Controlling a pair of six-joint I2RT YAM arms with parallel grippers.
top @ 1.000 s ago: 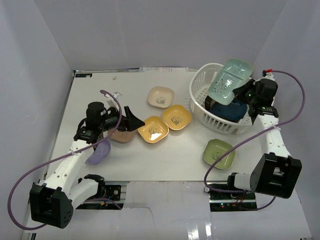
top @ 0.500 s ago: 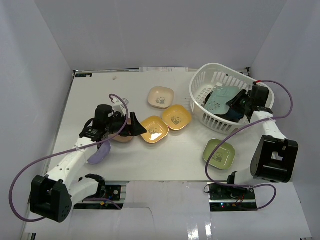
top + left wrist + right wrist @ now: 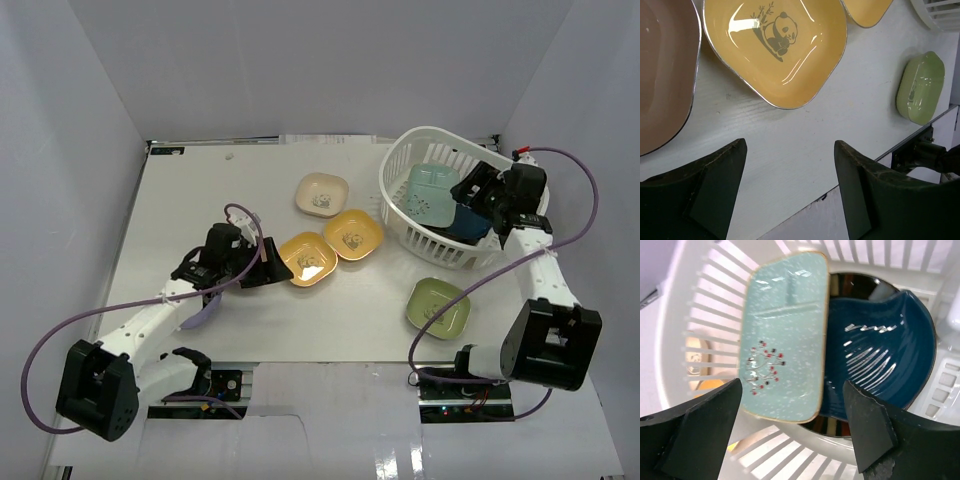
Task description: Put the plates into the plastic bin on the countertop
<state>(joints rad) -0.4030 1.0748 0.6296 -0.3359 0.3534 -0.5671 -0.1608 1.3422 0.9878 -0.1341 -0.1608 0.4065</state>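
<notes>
Resting inside the white slotted bin [image 3: 440, 245]: a teal divided tray [image 3: 782, 335] and dark blue dish [image 3: 880, 355]; right pincer [image 3: 792, 390] wide above them, empty; left pincer [image 3: 790, 150] wide over the white surface [image 3: 790, 190] near a yellow panda-printed dish [image 3: 775, 50]; plain white walls [image 3: 300, 60].

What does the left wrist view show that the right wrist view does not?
Left wrist only: a yellow panda plate, a brown plate beside it, a green plate near the edge of the countertop, and the open left tool. Right wrist only: the teal divided tray partly over a dark blue dish, below the open right tool. Both: the white bin, just a corner of it in the left wrist view.
</notes>
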